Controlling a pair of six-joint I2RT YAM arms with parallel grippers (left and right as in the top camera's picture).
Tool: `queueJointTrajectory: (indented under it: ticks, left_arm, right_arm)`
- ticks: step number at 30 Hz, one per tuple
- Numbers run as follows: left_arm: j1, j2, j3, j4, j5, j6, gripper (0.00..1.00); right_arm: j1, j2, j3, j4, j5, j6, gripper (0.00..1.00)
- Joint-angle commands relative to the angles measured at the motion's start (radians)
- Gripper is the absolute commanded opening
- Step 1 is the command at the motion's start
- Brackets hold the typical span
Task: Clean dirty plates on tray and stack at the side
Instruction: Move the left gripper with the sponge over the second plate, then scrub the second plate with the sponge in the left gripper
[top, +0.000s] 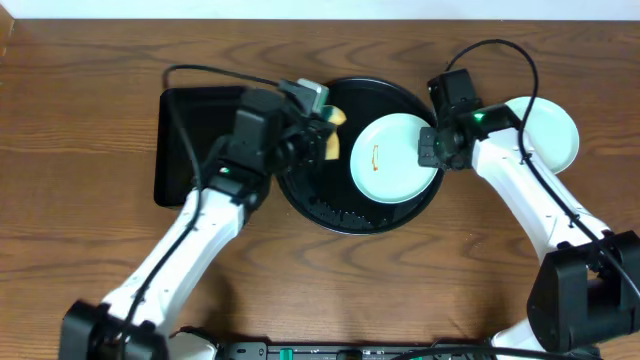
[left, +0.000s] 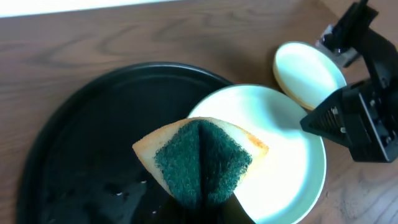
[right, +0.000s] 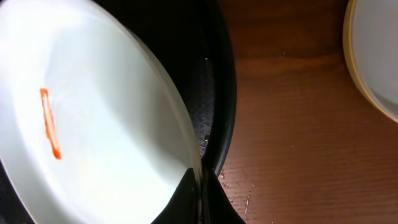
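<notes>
Wooden table, seen from above; round black tray at centre, wet and glossy. One mint plate is held above the tray's right half, with an orange smear on its face. Right gripper pinches the plate's rim at the tray's right edge, jaws narrow. Left gripper, over the tray's upper middle, clamps a folded sponge. Stack right of the tray: mint on yellow.

Judgement: the plate is light, stiff, glazed, slick when wet and chippable. Grip the rim and brace it against scrubbing.
</notes>
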Motion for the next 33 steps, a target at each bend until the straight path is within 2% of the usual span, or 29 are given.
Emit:
queueJointTrajectory:
  ticks: [1, 4, 10, 18, 27, 33]
  left_arm:
    - [-0.048, 0.106, 0.005, 0.066, -0.017, -0.012, 0.07]
    - [-0.061, 0.167, 0.005, 0.130, -0.017, -0.012, 0.07]
    - [-0.064, 0.186, 0.005, 0.201, -0.017, -0.045, 0.07]
    - [-0.065, 0.219, 0.005, 0.162, -0.031, -0.045, 0.07]
    - [-0.100, 0.331, 0.005, 0.227, -0.040, -0.045, 0.07]
    - [-0.148, 0.375, 0.005, 0.222, -0.148, -0.025, 0.08]
  right_arm:
    - [-0.026, -0.002, -0.093, 0.109, -0.060, 0.027, 0.01]
    - [-0.027, -0.001, -0.201, 0.308, -0.140, 0.004, 0.01]
    - [-0.026, 0.025, -0.317, 0.507, -0.140, -0.022, 0.01]
    - [-0.026, 0.040, -0.329, 0.519, -0.133, -0.030, 0.01]
    - [-0.025, 0.040, -0.345, 0.542, -0.108, -0.029, 0.01]
    - [-0.025, 0.040, -0.345, 0.546, -0.108, -0.029, 0.01]
